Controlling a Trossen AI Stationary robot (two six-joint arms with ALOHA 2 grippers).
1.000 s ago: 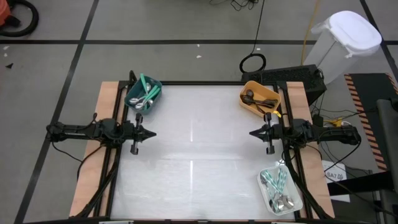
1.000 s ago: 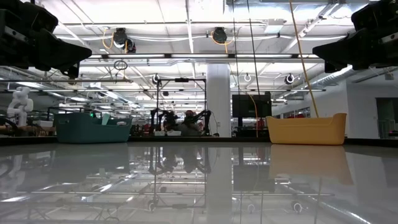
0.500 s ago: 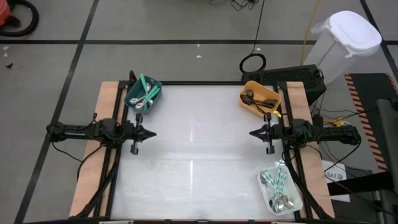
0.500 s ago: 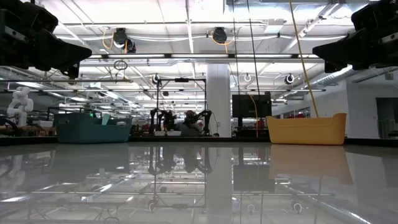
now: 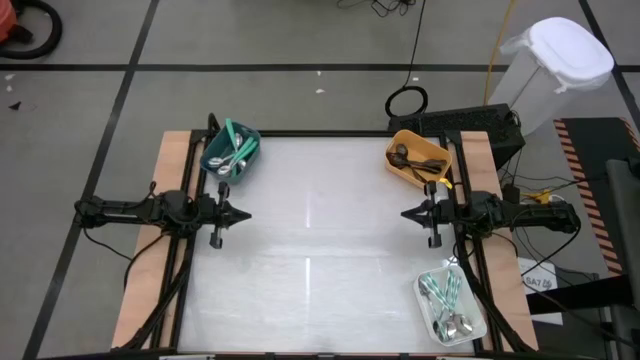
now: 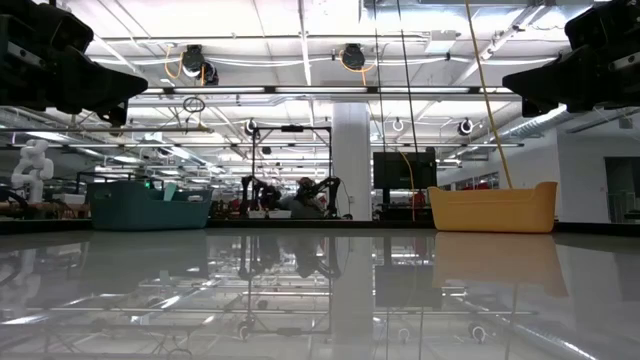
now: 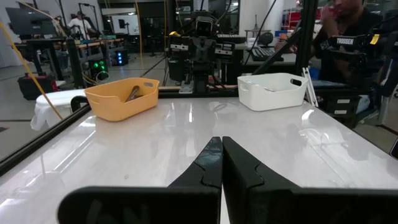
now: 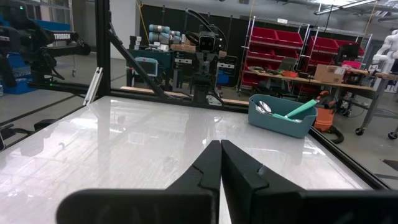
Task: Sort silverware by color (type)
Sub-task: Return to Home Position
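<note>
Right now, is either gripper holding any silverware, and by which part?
Nothing is held: the left gripper and right gripper are shut and empty, at opposite side edges of the table.

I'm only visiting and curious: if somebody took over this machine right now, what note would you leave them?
Left gripper and right gripper: fingers shut, holding nothing, each at its own side of the table.
Silverware is in bins: green-handled spoons in the teal bin, dark utensils in the orange bin, patterned green spoons in the white bin.
No piece shows loose on the table, so sorting looks done.
Left: probably only parking the arms.
</note>
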